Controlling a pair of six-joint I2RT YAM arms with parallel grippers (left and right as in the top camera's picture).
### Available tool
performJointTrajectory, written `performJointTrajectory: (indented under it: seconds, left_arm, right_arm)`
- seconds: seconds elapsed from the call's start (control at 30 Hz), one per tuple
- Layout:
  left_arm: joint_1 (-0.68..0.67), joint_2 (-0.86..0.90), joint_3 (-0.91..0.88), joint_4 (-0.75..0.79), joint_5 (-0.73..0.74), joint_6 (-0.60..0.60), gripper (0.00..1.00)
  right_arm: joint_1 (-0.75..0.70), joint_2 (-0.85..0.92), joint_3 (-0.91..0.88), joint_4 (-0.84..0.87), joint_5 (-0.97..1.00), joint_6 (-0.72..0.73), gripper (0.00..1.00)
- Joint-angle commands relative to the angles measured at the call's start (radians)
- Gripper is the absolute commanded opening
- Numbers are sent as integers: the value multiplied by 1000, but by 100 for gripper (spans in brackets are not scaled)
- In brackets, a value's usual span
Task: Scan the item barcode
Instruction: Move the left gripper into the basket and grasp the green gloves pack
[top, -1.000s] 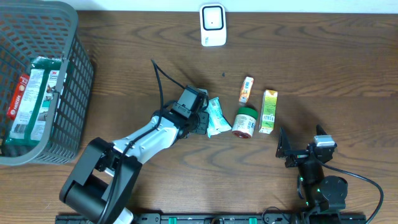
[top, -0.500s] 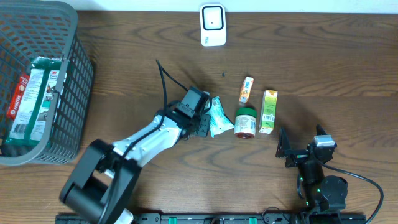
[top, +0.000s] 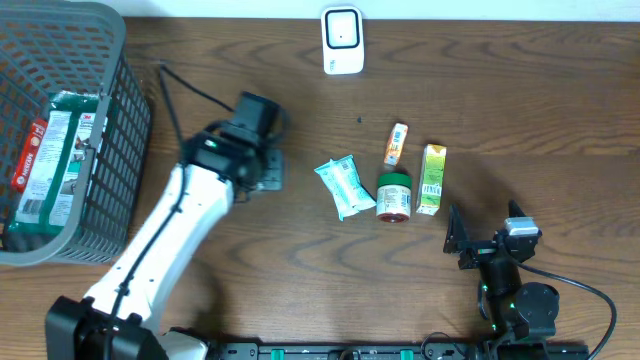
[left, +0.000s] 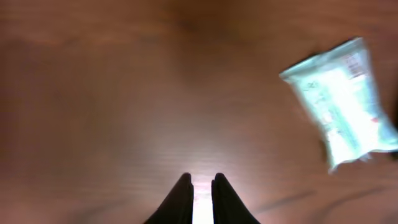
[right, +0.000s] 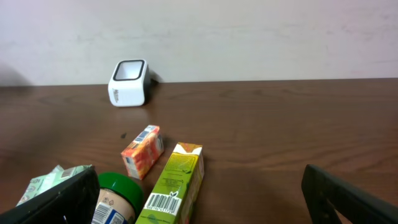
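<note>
Four clustered: pouch (top: 343, 186), jar (top: 394, 196), carton (top: 431, 179), box (top: 397, 144); basket (top: 125, 150) left; scanner (top: 342, 40) beyond.

The left arm (top: 170, 232) has a long white link between black joints, and a thin black cable (top: 186, 86) runs off its wrist. Its fingers (left: 180, 200) are dark and tapered. The right arm (top: 524, 302) is black, dotted with small green lights.

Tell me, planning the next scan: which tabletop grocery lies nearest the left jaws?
The pale packet, leftmost; jar, orange box and green carton lie farther right.
</note>
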Motion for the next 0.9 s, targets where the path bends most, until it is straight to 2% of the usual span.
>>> performJointTrajectory:
  seconds: [0.0,0.2,0.4,0.43,0.47,0.6,0.63,0.73,0.77,0.87]
  left_arm:
    - [134,-10,168,-141,-25,90,14]
    - [386,-12,443,-275,-25,119,14]
    - [594,-3,495,-111,-37,118,14]
    - [627,9,494,-89,-39,119,17]
    - [666,25,494,-70,-49,118,28]
    - [764,82,494,-59,-77,118,29]
    - [787,103,494,-59,-77,119,32]
    - [837,170,493,-64,-77,126,58]
    - [847,193,493,-68,-77,135,63]
    - [861,264,484,-71,-77,183,69]
  right_arm:
    - [6,-3,-1,-4,-4,12,99]
    - [6,-3,-1,-4,-4,13,99]
    - [6,-3,-1,-4,-4,13,99]
    - [6,-3,-1,-4,-4,13,99]
    - [6,-3,-1,-4,-4,13,99]
    - [6,-3,-1,-4,-4,13,99]
    - [6,-3,-1,-4,-4,13,99]
    - [6,-3,-1,-4,-4,13,99]
    - [6,-3,-1,-4,-4,12,99]
    - [6,-3,-1,-4,-4,13,99]
